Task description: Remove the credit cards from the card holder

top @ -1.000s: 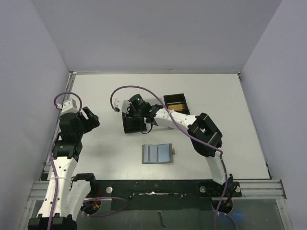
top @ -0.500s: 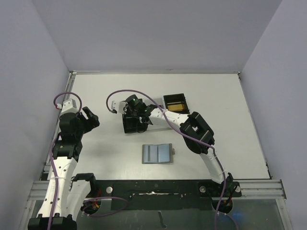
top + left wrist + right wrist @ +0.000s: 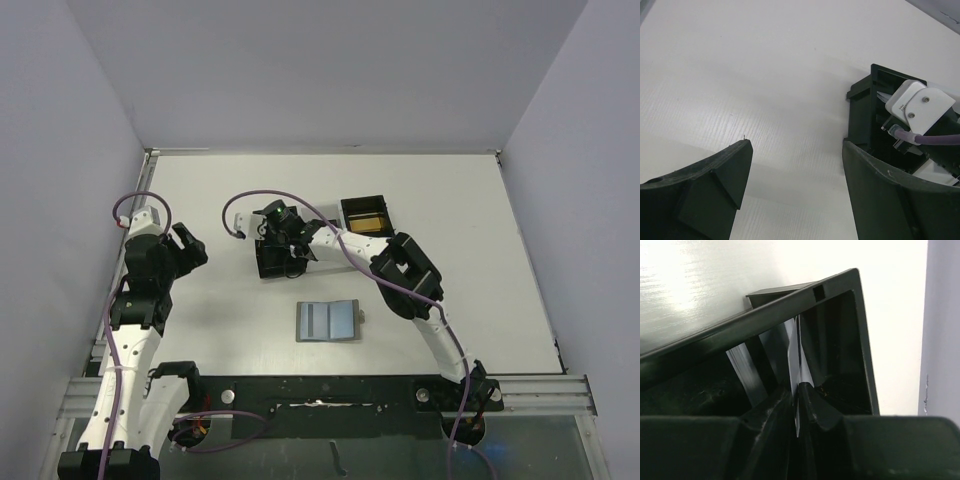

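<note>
The card holder (image 3: 329,320) lies open and flat on the table, blue-grey inside up, its small tab on the right. My right gripper (image 3: 283,252) reaches down into a black tray (image 3: 266,268) behind it. In the right wrist view this gripper (image 3: 797,388) is shut on a thin white credit card (image 3: 799,367) held edge-on inside the tray (image 3: 805,295). A second card (image 3: 746,371) leans in the slot beside it. My left gripper (image 3: 187,246) hovers open and holding nothing at the left, and its wrist view shows bare table between the fingers (image 3: 730,170).
A second black box (image 3: 365,214) with a yellowish inside stands behind and to the right of the tray. The left wrist view shows the tray (image 3: 862,110) with the right arm's white wrist (image 3: 915,102) over it. Walls enclose the table on three sides.
The right arm has swung a little to the left, its gripper staying at the tray. The left arm and the card holder have not moved.
</note>
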`<state>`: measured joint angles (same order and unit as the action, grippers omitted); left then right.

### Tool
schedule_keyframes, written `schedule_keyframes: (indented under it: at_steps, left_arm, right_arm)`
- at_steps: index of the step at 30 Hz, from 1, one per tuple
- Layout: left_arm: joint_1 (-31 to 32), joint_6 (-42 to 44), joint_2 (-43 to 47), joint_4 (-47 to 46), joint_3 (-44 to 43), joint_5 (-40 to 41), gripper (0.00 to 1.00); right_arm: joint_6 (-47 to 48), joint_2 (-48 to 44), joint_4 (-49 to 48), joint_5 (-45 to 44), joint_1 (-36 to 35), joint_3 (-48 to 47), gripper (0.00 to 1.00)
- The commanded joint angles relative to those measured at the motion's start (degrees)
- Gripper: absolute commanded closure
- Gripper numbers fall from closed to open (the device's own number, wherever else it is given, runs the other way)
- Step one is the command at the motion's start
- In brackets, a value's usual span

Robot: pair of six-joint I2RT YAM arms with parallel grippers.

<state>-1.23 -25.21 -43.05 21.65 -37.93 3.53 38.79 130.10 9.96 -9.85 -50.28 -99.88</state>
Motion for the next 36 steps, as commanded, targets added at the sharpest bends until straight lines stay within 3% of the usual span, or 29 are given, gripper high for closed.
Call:
schedule_keyframes:
  at_steps: [1, 15, 22, 31, 36]
  left_arm:
    - [-0.3, 0.2, 0.2, -3.1, -0.8, 0.2, 0.27]
    - [-0.3, 0.2, 0.3, -3.2, -0.7, -0.1, 0.27]
    - [-0.3, 0.2, 0.3, -3.2, -0.7, -0.3, 0.27]
    - [-0.3, 0.2, 1.3, -3.3, -0.5, 0.1, 0.28]
    - [-0.3, 0.3, 1.7, -3.4, -0.4, 0.8, 0.27]
  right_arm:
    - [-0.4, 0.6, 0.9, 0.8, 0.3, -2.0, 0.84]
    - [-3.8, 0.0, 2.3, 3.0, 0.5, -2.6, 0.58]
    - [-11.0, -5.6, -0.1, 8.9, 1.5, -1.0, 0.45]
    - [-18.8, -18.9, -11.7, 6.1, 1.0, 10.9, 0.36]
    - [-24.2, -31.4, -31.2, -3.7, 0.3, 26.7, 0.3]
